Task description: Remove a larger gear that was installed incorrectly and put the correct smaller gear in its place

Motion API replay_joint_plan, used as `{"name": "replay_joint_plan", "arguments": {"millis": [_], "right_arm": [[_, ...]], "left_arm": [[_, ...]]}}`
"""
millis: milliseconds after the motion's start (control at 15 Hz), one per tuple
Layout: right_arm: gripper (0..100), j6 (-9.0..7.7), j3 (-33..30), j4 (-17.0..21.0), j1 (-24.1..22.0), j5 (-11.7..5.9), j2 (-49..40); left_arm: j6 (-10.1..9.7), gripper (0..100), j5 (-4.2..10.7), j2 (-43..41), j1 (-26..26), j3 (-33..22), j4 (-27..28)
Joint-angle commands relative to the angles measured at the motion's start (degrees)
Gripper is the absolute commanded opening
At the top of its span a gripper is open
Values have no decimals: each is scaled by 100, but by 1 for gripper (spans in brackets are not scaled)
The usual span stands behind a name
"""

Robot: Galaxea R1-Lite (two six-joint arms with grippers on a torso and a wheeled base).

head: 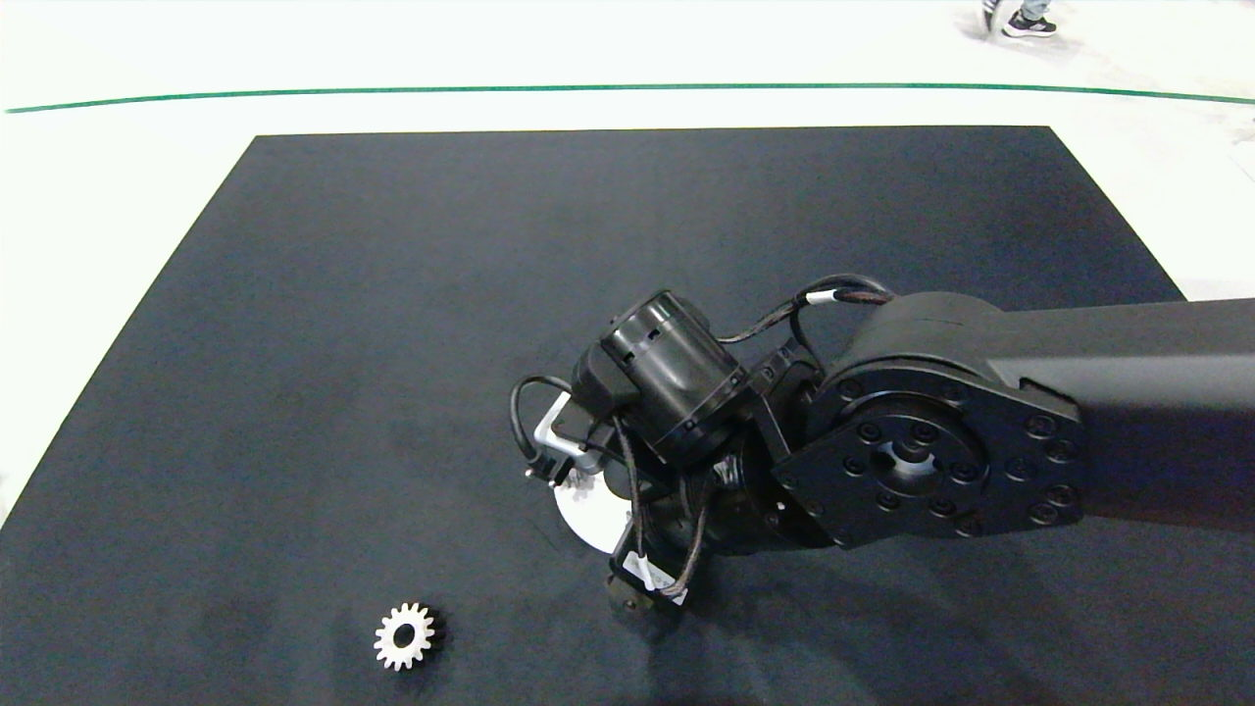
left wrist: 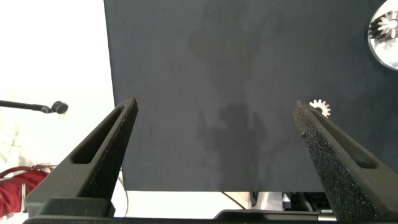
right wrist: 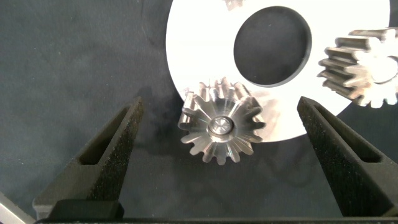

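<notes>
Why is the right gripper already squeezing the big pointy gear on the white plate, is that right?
Not quite. In the right wrist view the right gripper is open, its fingers apart on either side of the larger gear, not touching it. The gear does sit on the white plate.

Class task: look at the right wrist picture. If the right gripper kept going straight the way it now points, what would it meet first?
Most likely the larger gear, which sits between the open fingers of the right gripper on the edge of the white disc. Depth is unclear, so how far off it lies cannot be told.
</notes>
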Motion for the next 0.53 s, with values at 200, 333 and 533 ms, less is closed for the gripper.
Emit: {"name": "replay_joint_plan", "arguments": {"millis": [200,333,533], "right_arm": [[92,-16,37,47,-9,-19,13],[89,-16,37,47,-18,-11,22],[82,-16,37,47,-53,-19,40]], "left_arm": [[5,100,4,-6,2,0,22],[14,100,4,-6,2,0,22],[5,100,4,2,11,0,22]]}}
